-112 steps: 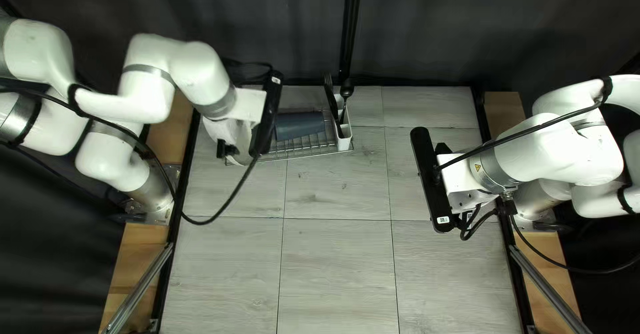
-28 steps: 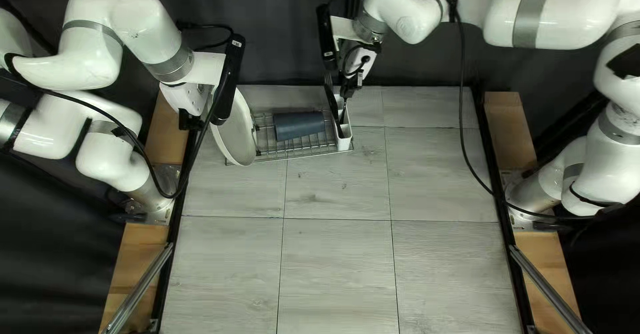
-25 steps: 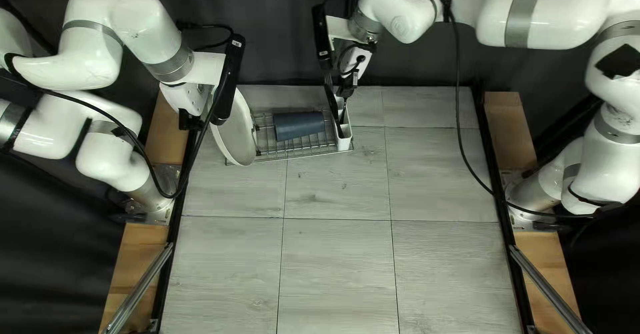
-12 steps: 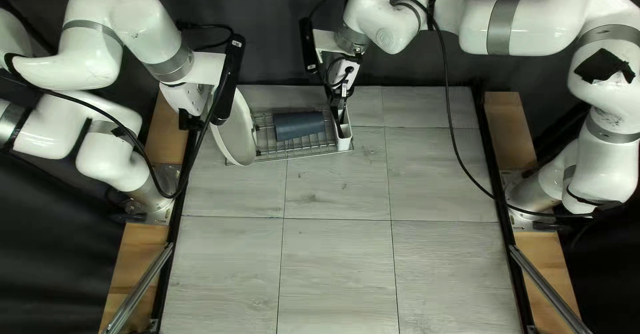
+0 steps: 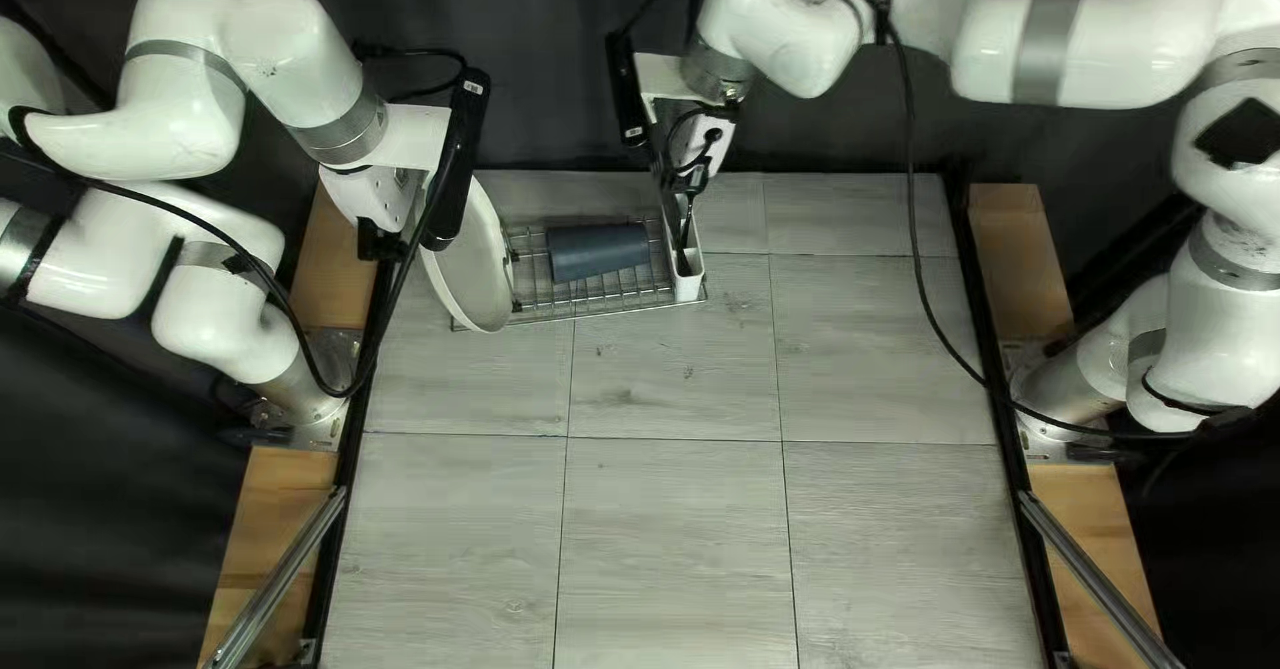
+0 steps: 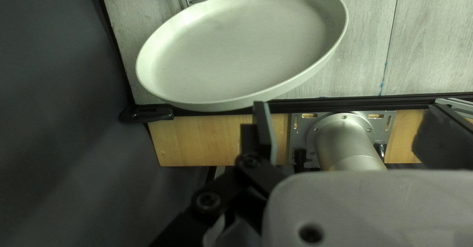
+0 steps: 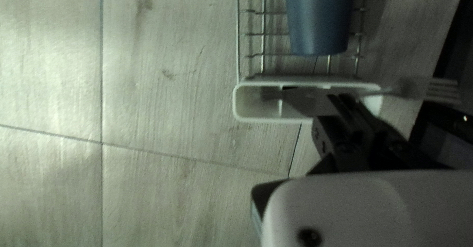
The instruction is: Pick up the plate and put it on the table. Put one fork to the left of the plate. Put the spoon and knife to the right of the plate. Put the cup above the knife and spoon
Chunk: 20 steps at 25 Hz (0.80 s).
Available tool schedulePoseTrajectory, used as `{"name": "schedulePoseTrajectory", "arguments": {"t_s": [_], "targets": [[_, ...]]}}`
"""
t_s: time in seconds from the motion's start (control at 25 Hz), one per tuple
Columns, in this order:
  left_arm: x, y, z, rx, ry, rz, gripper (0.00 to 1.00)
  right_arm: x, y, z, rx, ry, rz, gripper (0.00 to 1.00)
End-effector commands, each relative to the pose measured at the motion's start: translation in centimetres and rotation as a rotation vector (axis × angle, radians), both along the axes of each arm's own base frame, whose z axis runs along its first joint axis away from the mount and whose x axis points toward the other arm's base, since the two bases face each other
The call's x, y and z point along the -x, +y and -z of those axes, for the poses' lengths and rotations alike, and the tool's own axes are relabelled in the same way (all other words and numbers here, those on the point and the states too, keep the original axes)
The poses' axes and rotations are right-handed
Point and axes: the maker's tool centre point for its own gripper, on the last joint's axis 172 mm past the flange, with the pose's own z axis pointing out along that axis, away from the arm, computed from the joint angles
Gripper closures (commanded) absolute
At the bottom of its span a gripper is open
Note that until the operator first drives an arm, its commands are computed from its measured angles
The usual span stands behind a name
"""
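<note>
On the surface [image 5: 667,522] sits one wire rack [image 5: 607,306]. One tilted plate [image 5: 470,269] stands at its left end, the left pincer [image 5: 407,240] open near the rim. One white caddy [image 5: 688,288] at the right end holds one fork [image 7: 443,90] and other cutlery, uncountable behind the closed right pincer [image 5: 687,192], its grip unclear. One cup [image 5: 598,252] lies in the rack.

My left arm [image 5: 180,89] is bending above the left side of the top left view, and its wrist [image 5: 354,136] is tilting down. The left gripper [image 5: 379,241] is pointing downward, with its two fingers [image 6: 268,133] standing widely apart. My right arm [image 5: 1100,49] is stretching across the far part, toward the middle. Its right gripper [image 5: 690,189] is pointing down also, and its two fingers [image 7: 341,110] are standing close together.
</note>
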Motion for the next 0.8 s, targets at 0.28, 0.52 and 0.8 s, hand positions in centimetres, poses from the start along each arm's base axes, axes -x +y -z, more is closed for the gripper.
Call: {"name": "schedulePoseTrajectory", "arguments": {"t_s": [0.28,0.52,0.8], "targets": [[0.0,0.0,0.0,0.0,0.0,0.0,0.0,0.6,-0.5,0.2,0.078,0.007,0.017,0.0],[0.0,0.0,0.0,0.0,0.0,0.0,0.0,-0.9,-0.9,2.9,0.083,0.013,0.002,0.0],[0.0,0.0,0.0,0.0,0.0,0.0,0.0,-3.0,-1.4,6.3,0.069,0.042,-0.023,0.0]]}}
